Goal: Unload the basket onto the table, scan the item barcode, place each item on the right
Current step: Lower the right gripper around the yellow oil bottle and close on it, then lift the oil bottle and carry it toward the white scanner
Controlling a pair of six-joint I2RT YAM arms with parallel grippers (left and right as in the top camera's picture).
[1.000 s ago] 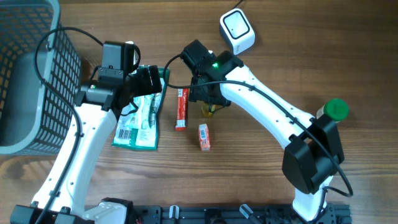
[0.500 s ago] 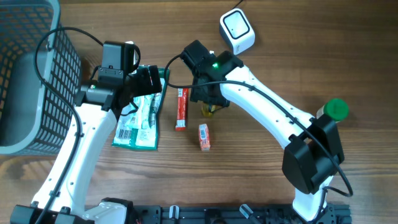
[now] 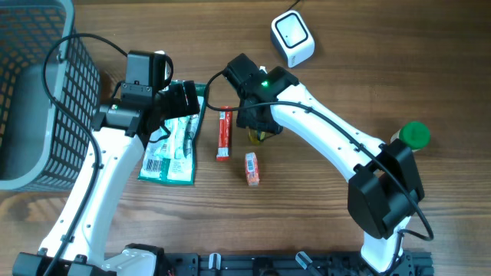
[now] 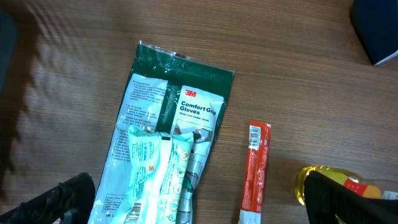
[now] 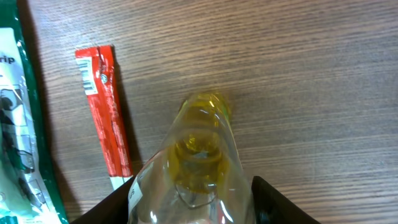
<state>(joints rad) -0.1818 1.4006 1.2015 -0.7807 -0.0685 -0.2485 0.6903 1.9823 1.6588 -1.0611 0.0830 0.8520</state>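
Two fingers of the right gripper [image 5: 194, 200] are flanking the bottle [image 5: 200, 149] right of the red stick [image 5: 102, 118], grip unclear; the left gripper [image 4: 202, 196] is hanging open. Round and slick, the bottle is probably risking rolling free.

The right gripper [image 3: 256, 127] draws its jaws in around the yellow bottle [image 5: 199, 149], and its fingers [image 5: 270, 202] stand closer to the bottle's sides than a second ago. From overhead, the right arm's wrist [image 3: 247, 75] has barely moved.
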